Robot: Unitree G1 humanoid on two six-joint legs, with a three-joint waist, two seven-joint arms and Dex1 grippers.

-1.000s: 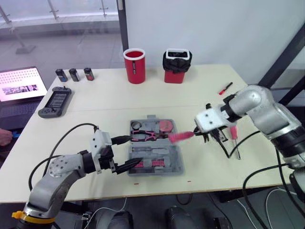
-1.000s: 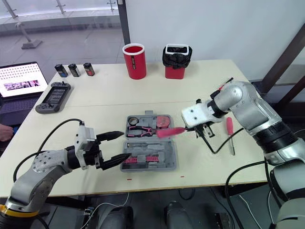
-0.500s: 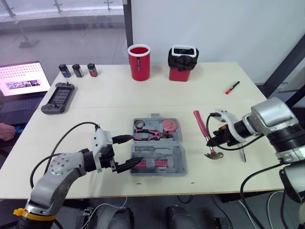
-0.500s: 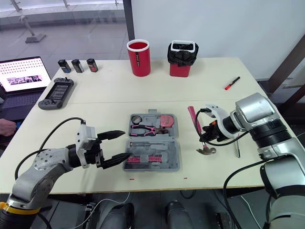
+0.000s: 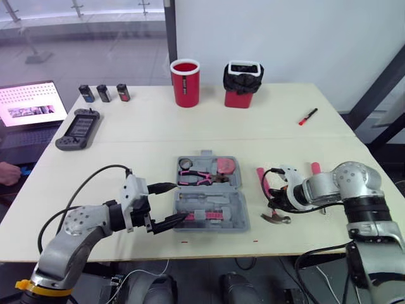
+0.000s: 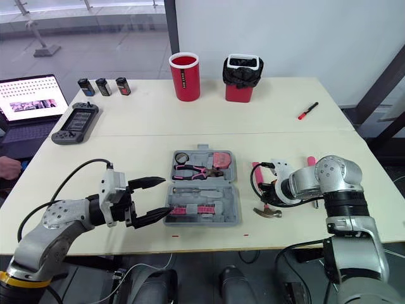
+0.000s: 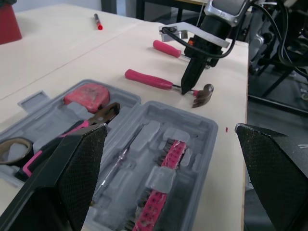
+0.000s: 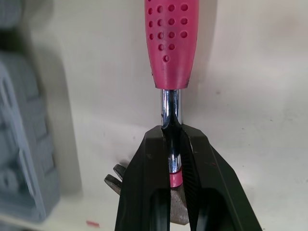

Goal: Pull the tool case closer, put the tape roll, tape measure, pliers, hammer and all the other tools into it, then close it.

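While the right gripper [image 8: 172,144] stays clamped on the bare steel neck of the hammer [image 8: 172,38], just past the pink grip and beside the head, the hammer itself has come down. A second ago it was held in the air with its handle reaching over the right edge of the case [image 5: 235,223]; now it lies flat on the table [image 5: 126,133], just to the right of the case and apart from it. I judge the hammer step is not done and may need a fresh grasp or a second carry into a free slot. From the clamp outward, the right fingers point steeply down onto the neck, the wrist sits low over the table, and the forearm has drawn back toward the robot's right side, with a pink-handled screwdriver [image 5: 314,168] just behind it. The left gripper [image 5: 169,202] has kept its place at the case's left side, jaws wide apart and holding nothing; I cannot tell whether its nearer fingertip touches the front half. The left forearm lies low along the table's front edge. The case lies open and flat, with the pliers [image 5: 199,179], tape measure [image 5: 223,166] and tape roll [image 5: 185,164] already in its far half.
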